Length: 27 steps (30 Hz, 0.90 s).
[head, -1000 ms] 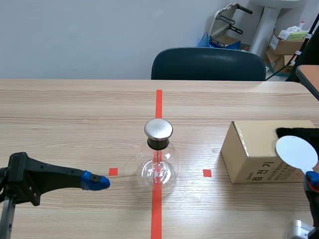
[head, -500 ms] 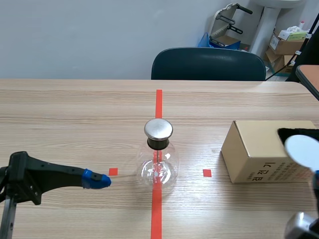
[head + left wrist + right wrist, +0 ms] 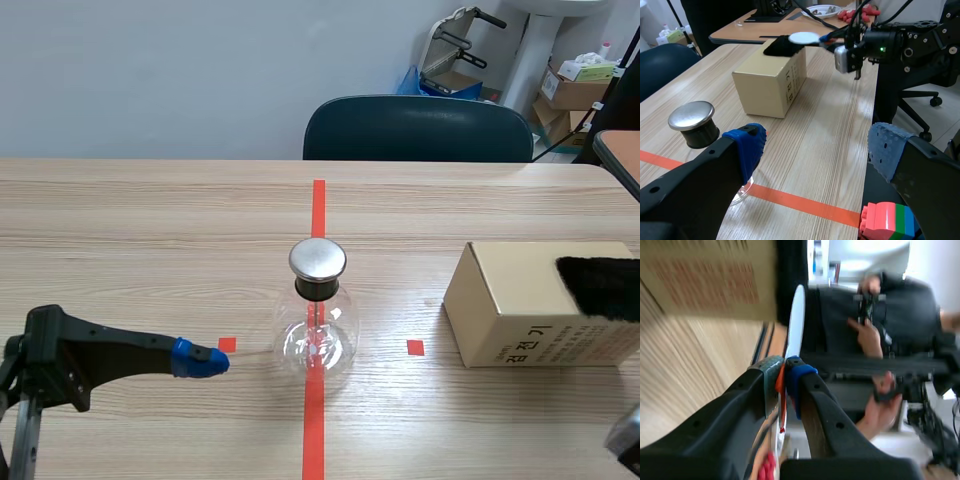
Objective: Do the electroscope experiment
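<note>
Glass flask (image 3: 318, 330) with its metal cap (image 3: 318, 259) stands in the middle of the frame, on the red line (image 3: 318, 205). Your right gripper (image 3: 784, 374) is clamped on the white disc (image 3: 796, 320), off past the right edge, near the black cloth (image 3: 600, 287) on the box (image 3: 510, 305). Your left gripper (image 3: 200, 359) sits low at the left, fingers wide apart, holding nothing. You have the disc, but it has not met the cap yet. That is left to do.
</note>
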Each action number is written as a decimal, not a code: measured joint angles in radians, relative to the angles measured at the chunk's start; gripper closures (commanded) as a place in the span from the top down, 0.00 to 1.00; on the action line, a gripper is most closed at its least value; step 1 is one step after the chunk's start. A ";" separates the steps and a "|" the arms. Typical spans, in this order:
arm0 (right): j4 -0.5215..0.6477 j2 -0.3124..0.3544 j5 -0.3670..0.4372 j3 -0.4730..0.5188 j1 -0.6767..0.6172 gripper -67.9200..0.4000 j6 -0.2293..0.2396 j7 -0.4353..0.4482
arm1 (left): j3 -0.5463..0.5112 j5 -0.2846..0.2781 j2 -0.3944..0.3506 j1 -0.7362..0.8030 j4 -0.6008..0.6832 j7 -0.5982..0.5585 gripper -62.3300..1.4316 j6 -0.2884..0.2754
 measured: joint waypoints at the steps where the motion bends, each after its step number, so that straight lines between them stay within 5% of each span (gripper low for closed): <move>1: 0.000 0.003 -0.007 0.006 0.000 0.02 0.000 0.058 | 0.000 0.000 0.000 0.000 0.000 0.000 0.72 0.000; 5: 0.001 0.008 -0.035 -0.003 0.002 0.02 -0.003 0.369 | 0.000 0.000 0.000 0.000 0.000 0.024 0.72 0.000; 7: 0.001 -0.002 -0.034 -0.010 0.001 0.02 -0.002 0.314 | 0.000 0.000 0.000 0.000 0.000 0.053 0.72 0.000; 11: 0.001 -0.004 -0.001 -0.005 0.000 0.02 0.000 0.027 | 0.000 0.000 0.000 0.000 0.000 0.085 0.72 0.000; 13: 0.001 0.003 -0.021 0.007 0.000 0.02 0.000 0.099 | 0.000 0.000 0.000 0.000 0.000 0.077 0.72 0.000; 17: 0.002 0.005 -0.041 -0.003 0.001 0.02 -0.003 0.396 | 0.000 0.000 0.000 0.000 0.000 0.048 0.72 0.000; 19: 0.002 -0.005 -0.040 -0.004 0.000 0.02 -0.003 0.379 | 0.000 0.000 0.000 0.000 0.000 0.048 0.72 0.000; 24: 0.002 -0.005 -0.005 -0.004 0.002 0.02 0.000 0.026 | 0.000 0.000 0.000 0.000 0.000 0.013 0.72 0.000; 27: 0.002 0.000 -0.039 0.006 0.000 0.02 0.000 0.173 | 0.000 0.000 0.000 0.000 0.000 0.002 0.72 0.000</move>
